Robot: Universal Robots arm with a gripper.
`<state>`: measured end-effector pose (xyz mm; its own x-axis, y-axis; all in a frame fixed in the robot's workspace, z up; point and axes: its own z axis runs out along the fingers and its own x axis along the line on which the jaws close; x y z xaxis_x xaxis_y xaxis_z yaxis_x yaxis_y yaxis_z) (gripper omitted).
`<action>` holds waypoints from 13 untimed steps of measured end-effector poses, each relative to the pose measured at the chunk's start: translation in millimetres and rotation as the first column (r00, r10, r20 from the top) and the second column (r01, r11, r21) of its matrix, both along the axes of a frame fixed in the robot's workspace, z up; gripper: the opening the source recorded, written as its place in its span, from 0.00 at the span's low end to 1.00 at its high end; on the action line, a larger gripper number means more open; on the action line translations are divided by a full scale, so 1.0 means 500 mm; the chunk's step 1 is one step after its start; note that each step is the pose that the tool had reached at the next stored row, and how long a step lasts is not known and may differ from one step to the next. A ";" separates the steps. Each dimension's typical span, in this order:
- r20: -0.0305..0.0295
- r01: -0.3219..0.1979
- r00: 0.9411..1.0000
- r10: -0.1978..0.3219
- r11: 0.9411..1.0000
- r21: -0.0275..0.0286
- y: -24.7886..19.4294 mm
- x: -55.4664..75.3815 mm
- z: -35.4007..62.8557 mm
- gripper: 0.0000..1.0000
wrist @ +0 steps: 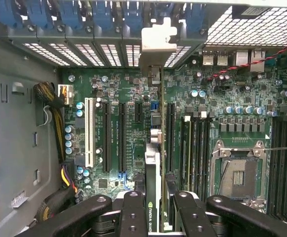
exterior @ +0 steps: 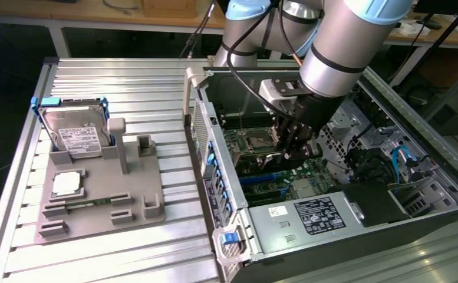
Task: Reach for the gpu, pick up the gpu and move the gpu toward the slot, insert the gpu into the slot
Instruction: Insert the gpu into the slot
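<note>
Inspection, my claw (wrist: 157,198): clamped on the gpu (wrist: 152,173), one finger on each face of the card, inside the open computer case (exterior: 213,127). The gpu stands on edge over the motherboard (wrist: 202,98) within the case, and its silvery end bracket (wrist: 158,42) faces the case's perforated rear wall. Whether the card's lower edge touches a slot cannot be determined. In the exterior view my claw (exterior: 292,147) hangs in the middle of the case, close above the board. Surroundings inside the case: one empty processor socket (wrist: 237,177) just beside the held card; one white expansion slot (wrist: 89,131); three long black slots (wrist: 106,136) and one short black slot (wrist: 138,111), flanking the card on both sides. One bundle of yellow and black cables (wrist: 50,98) lies at the board's edge, well apart from the card. One red and black twisted wire (wrist: 252,61) crosses the board's corner near the rear wall. One power supply (exterior: 315,215) with a white label fills the case's near corner. A row of blue latches (wrist: 69,12) lines the case's rear wall; the count is uncertain. Outside the case, on the exterior view's left: one grey fixture (exterior: 95,221) carrying one hard drive (exterior: 75,132), one processor chip (exterior: 66,183) and one memory stick (exterior: 83,203).
</note>
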<state>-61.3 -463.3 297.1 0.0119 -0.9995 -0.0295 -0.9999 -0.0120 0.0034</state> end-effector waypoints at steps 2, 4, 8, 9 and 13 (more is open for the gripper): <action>0.000 0.000 1.000 0.000 1.000 0.000 0.0000 -0.002 0.000 0.27; 0.000 0.000 1.000 0.000 1.000 0.000 -0.0001 -0.004 -0.001 0.27; 0.000 0.000 1.000 0.000 1.000 0.000 0.0000 -0.005 -0.008 0.27; 0.000 0.000 1.000 0.000 1.000 0.000 0.0000 -0.006 -0.010 0.27; 0.000 0.000 1.000 0.000 1.000 0.000 -0.0001 -0.008 -0.013 0.27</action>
<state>-65.3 -463.4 290.7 0.0118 -0.9995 -0.0292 -0.9999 -0.0119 0.0035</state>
